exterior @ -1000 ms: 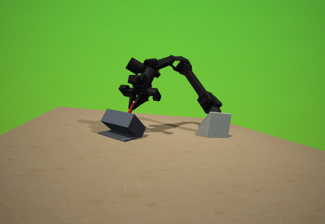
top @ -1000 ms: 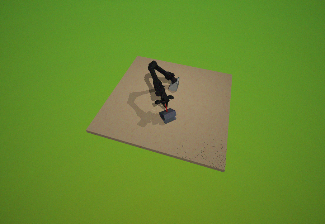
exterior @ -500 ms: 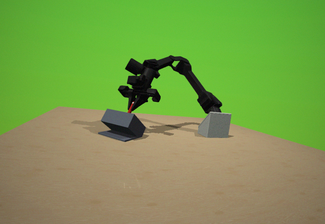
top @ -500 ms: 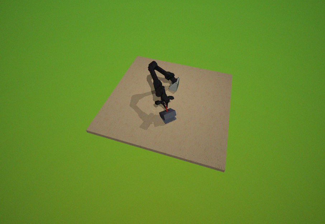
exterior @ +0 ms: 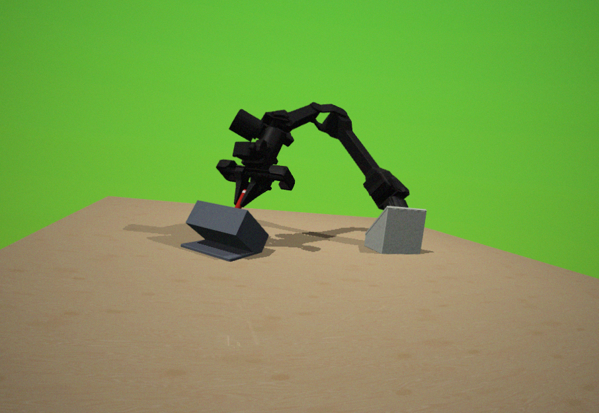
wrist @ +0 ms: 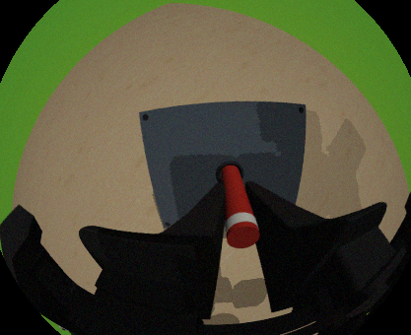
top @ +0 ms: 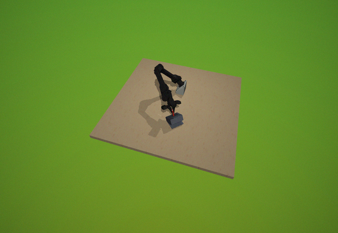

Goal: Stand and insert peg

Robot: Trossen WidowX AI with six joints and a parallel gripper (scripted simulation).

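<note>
The red peg (top: 173, 113) (exterior: 239, 199) (wrist: 238, 197) is tilted, with its white-banded end up between the fingers. Its plain end is inside the mouth of the hole (wrist: 220, 173) in the face of the dark blue-grey sloped panel (top: 174, 120) (exterior: 217, 217) (wrist: 204, 133). How deep it sits is hidden. My gripper (top: 173, 112) (exterior: 239, 203) (wrist: 234, 188) is shut on the peg, with the fingertips close above the panel's face. The banded end stands out on the camera's side of the fingers in the wrist view.
The wooden table (top: 207, 132) (exterior: 338, 331) (wrist: 96, 138) carries the panel and the arm. A light grey wedge-shaped block (top: 181, 89) (exterior: 404, 230) stands at the arm's base. The black arm (top: 163, 87) (exterior: 358, 149) arches from there to the panel.
</note>
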